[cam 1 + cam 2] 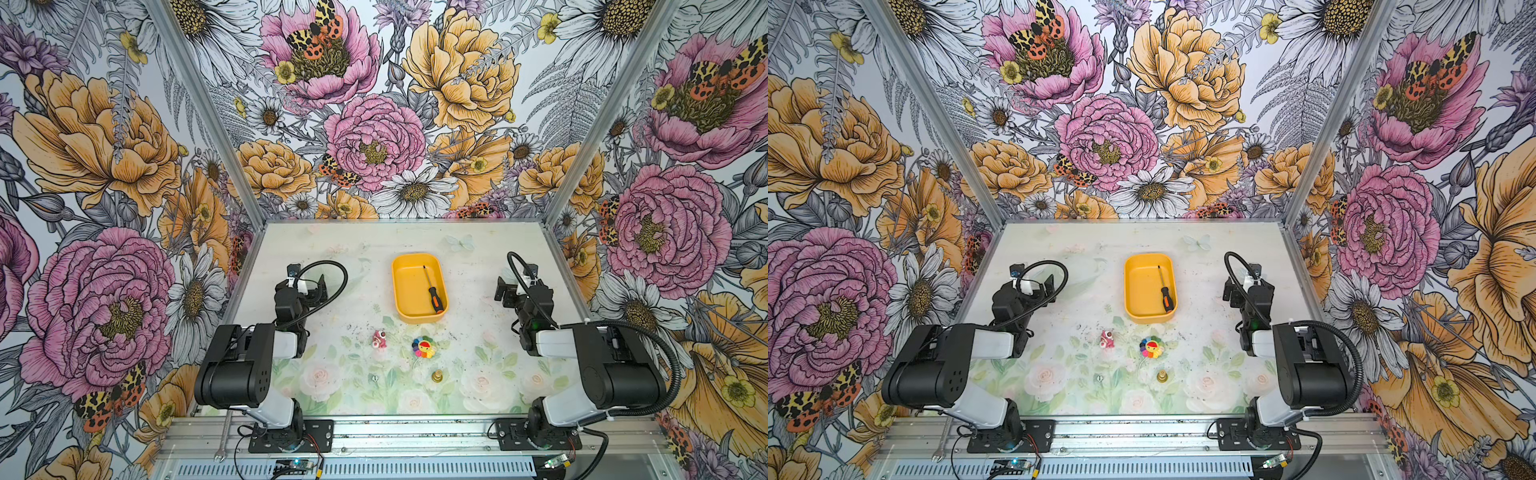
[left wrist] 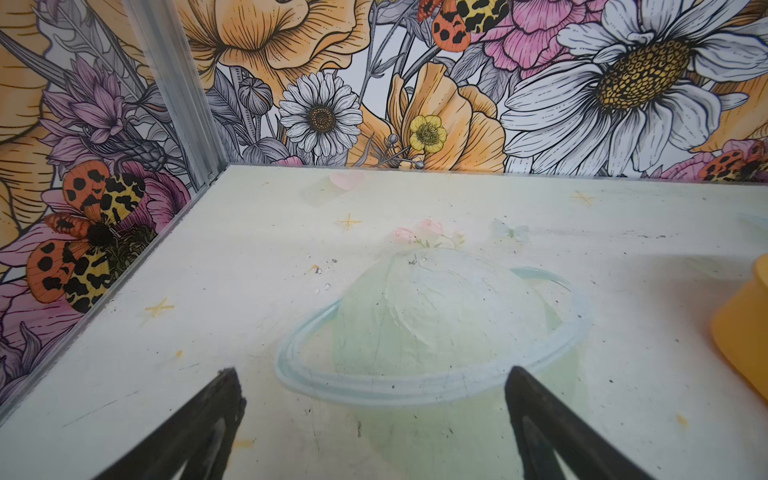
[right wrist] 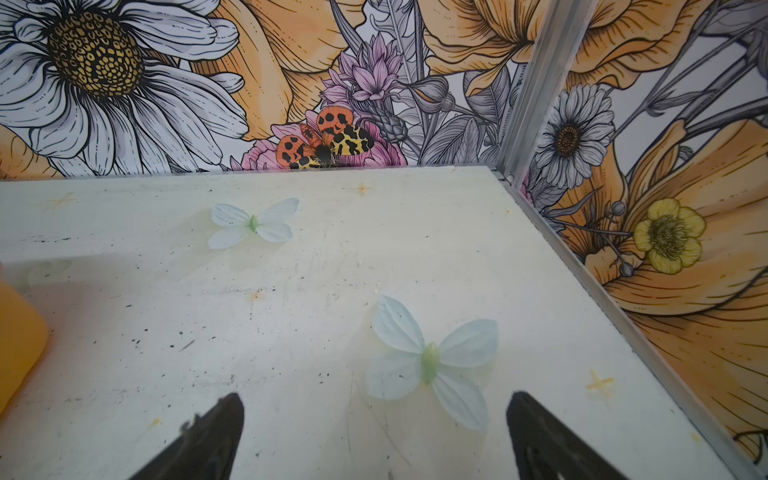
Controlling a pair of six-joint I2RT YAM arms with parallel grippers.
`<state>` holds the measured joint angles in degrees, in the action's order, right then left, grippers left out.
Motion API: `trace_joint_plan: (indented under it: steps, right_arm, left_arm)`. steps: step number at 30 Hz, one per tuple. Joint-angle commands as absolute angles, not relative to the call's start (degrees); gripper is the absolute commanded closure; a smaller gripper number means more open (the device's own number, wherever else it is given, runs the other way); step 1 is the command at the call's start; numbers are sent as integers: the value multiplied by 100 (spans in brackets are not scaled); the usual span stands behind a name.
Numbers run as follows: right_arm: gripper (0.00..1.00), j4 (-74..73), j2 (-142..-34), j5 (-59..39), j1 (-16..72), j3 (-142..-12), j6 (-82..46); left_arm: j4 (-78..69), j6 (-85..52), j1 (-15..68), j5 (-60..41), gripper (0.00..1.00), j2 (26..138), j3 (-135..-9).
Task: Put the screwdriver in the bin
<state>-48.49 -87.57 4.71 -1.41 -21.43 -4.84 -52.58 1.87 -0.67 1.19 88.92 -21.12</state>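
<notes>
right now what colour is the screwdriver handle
The screwdriver handle is orange and black, clearest in a top view.

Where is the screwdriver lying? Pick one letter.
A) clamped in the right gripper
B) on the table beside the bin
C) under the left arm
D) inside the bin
D: in both top views the screwdriver lies flat inside the bin, along its right side, with the handle at the near end.

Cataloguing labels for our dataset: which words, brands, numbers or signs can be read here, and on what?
None can be read.
The screwdriver and the bin show no print.
Any marking on the small circuit board is too small to tell.
</notes>
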Motion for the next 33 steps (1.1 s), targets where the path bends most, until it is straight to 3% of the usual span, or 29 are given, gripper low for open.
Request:
trace_joint_plan:
  steps: [1,33]
  right_arm:
    - [1,-4881,-8788,465,-118,-2268,-439]
    - [1,-4881,-8794,465,-123,-2268,-438]
  left_arm:
    - [-5360,122,-118,70,1,8877,-2171]
    - [-5363,154,-64,141,1,8875,-2167]
